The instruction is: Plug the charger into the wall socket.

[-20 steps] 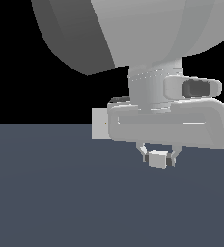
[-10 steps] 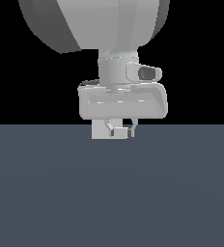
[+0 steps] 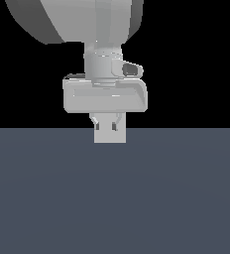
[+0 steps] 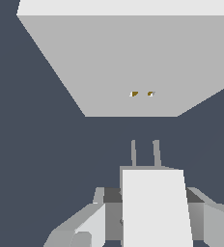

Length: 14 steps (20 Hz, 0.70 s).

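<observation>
A: Wrist view first: what does the pincer have?

B: It is clamped on the charger, one finger on each side of the off-white block. Two thin prongs stick out of its front end, pointing toward the wall socket.

A: So the pick-up is done?

B: I'd say so. The charger is carried clear of the bench, prongs leading.

A: And the socket?

B: The pale plate is ahead, with its two small orange-brown holes in sight. Dark bench shows between prong tips and plate, so they are apart, not touching.

A: Lined up?

B: Roughly; the holes look slightly off to one side of the prongs. In the exterior view the pincer overlaps a pale square, and I cannot separate charger from socket there.

A: What's left?

B: In my judgement, a small alignment, then the push in.
</observation>
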Tool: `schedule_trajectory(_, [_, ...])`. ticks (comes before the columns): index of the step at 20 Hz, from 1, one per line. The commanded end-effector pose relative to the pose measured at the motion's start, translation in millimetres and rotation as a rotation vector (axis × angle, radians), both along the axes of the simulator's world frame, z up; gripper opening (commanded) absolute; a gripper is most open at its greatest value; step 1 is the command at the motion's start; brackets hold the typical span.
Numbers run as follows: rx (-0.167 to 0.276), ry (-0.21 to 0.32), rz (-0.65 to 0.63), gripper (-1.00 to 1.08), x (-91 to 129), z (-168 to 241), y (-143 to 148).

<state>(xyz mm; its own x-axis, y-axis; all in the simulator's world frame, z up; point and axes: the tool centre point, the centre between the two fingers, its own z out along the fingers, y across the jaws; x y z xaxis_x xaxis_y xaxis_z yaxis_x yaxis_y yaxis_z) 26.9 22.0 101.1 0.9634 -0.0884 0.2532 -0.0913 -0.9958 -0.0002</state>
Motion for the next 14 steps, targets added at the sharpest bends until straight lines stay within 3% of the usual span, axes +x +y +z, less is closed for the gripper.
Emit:
schedule_trajectory(1, [0.0, 0.001, 0.01, -1.0, 0.9, 1.2, 2.7])
schedule_trajectory(14, [0.0, 0.002, -0.002, -1.0, 2.1, -1.2, -1.0])
